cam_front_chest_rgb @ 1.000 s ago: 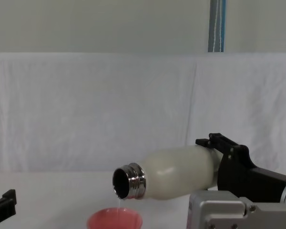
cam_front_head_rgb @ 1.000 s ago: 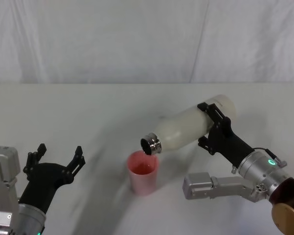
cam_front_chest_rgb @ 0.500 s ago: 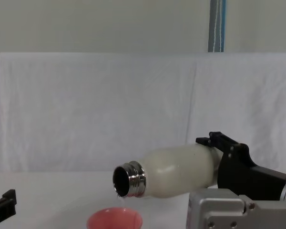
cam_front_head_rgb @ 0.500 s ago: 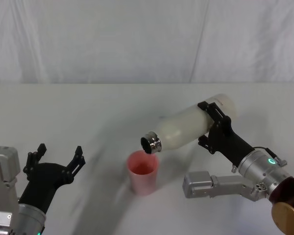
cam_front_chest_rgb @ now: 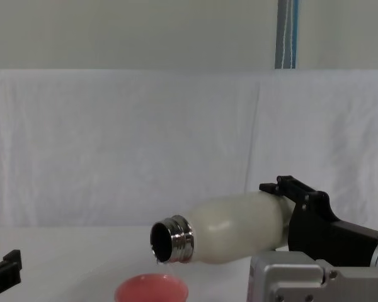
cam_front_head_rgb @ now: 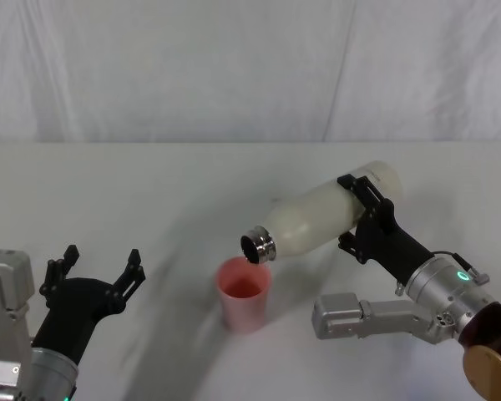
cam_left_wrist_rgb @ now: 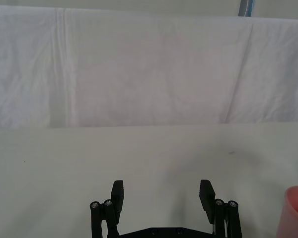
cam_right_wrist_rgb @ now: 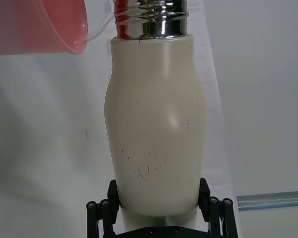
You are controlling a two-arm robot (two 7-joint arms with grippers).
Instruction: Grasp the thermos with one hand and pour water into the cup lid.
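Note:
My right gripper [cam_front_head_rgb: 356,215] is shut on the lower body of the cream-white thermos [cam_front_head_rgb: 317,220], holding it tipped almost level above the table. Its steel neck [cam_front_head_rgb: 257,246] points down-left, just over the rim of the pink cup lid [cam_front_head_rgb: 245,294]. The chest view has the thermos [cam_front_chest_rgb: 233,228] with its open mouth right above the cup lid [cam_front_chest_rgb: 151,291]. From the right wrist, the thermos [cam_right_wrist_rgb: 155,129] fills the space between the fingers and a thin stream of water runs from its neck into the cup lid [cam_right_wrist_rgb: 37,26]. My left gripper [cam_front_head_rgb: 98,273] rests open at the near left, holding nothing.
A white cloth hangs as a backdrop [cam_front_head_rgb: 234,67] behind the table. In the left wrist view the left gripper [cam_left_wrist_rgb: 162,196] faces bare cloth, with the cup lid's edge [cam_left_wrist_rgb: 296,213] off to one side.
The thermos's neck has shifted very slightly; otherwise both arms and the cup lid hold their places.

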